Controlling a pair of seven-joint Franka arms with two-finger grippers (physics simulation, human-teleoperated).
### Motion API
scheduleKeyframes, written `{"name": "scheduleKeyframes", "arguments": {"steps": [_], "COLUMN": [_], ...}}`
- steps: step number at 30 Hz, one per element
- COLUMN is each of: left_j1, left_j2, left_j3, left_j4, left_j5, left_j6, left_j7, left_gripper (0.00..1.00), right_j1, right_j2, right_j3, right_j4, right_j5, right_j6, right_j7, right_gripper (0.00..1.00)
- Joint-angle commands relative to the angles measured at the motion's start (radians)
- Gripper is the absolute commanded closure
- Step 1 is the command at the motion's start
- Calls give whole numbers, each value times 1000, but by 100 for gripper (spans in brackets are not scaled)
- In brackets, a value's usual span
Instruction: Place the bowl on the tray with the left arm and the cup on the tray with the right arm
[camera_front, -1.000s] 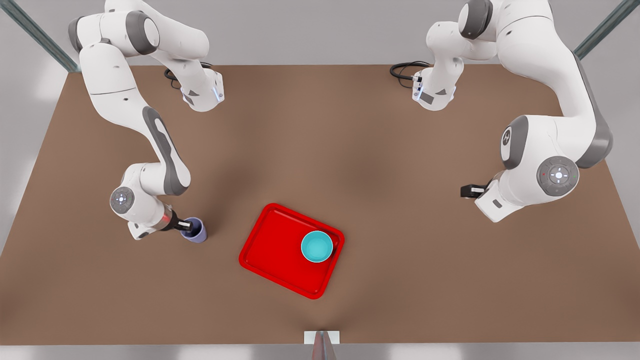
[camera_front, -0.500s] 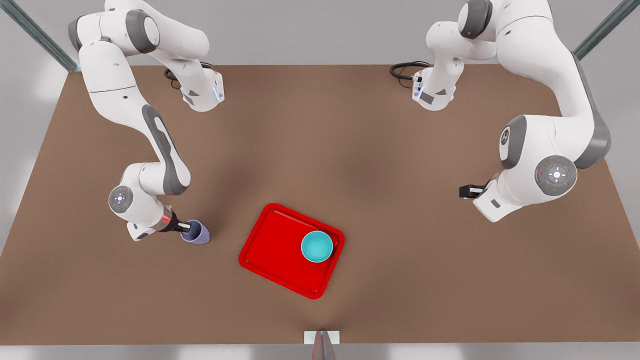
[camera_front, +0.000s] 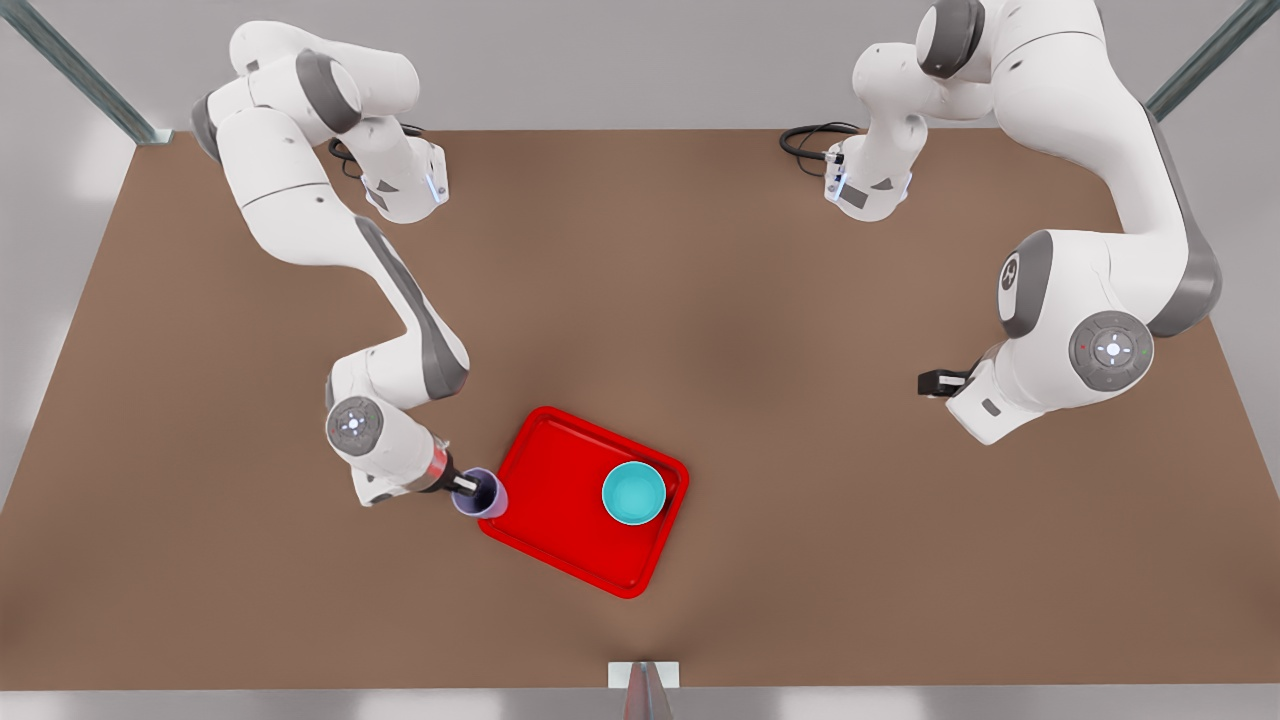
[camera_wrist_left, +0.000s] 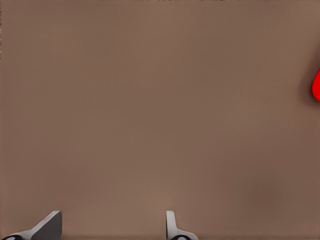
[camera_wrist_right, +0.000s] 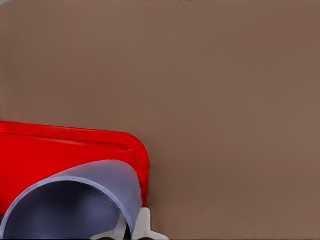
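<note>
The right arm (camera_front: 340, 250) — the one with the red-tinted band at its wrist — stands on the front view's left, bent at the elbow and reaching low and forward. Its right gripper (camera_front: 478, 490) is clamped on the rim of the cup (camera_front: 482, 497), one finger inside and one outside. The left arm (camera_front: 1090, 300) waits on the front view's right, folded back on itself; its left gripper (camera_front: 932, 382) hangs over the table (camera_front: 700, 300), fingertips (camera_wrist_left: 49, 226) spread apart.
</note>
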Motion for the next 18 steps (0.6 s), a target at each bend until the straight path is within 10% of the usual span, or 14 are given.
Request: {"name": "scheduleKeyframes", "arguments": {"steps": [1, 13, 14, 15, 18], "left_j1": [0, 0, 0, 0, 0], "left_j2": [0, 1, 1, 1, 0], "left_j3": [0, 0, 0, 0, 0], "left_j4": [0, -2, -2, -2, -2], "left_j5": [0, -1, 0, 0, 0], "left_j6": [0, 0, -2, -2, -2], "left_j7": [0, 2, 0, 0, -2], "left_gripper": [0, 0, 0, 0, 0], "right_j1": [10, 93, 93, 93, 93], "right_j2": [4, 67, 66, 66, 66], "right_j3": [1, 25, 25, 25, 25], "right_j4": [5, -10, -10, -11, -10], "right_j5": [-5, -20, -18, -20, -31], "right_j6": [0, -3, -3, 0, -3], "right_j7": [5, -78, -70, -66, -66], "right_gripper": [79, 79, 53, 0, 0]}}
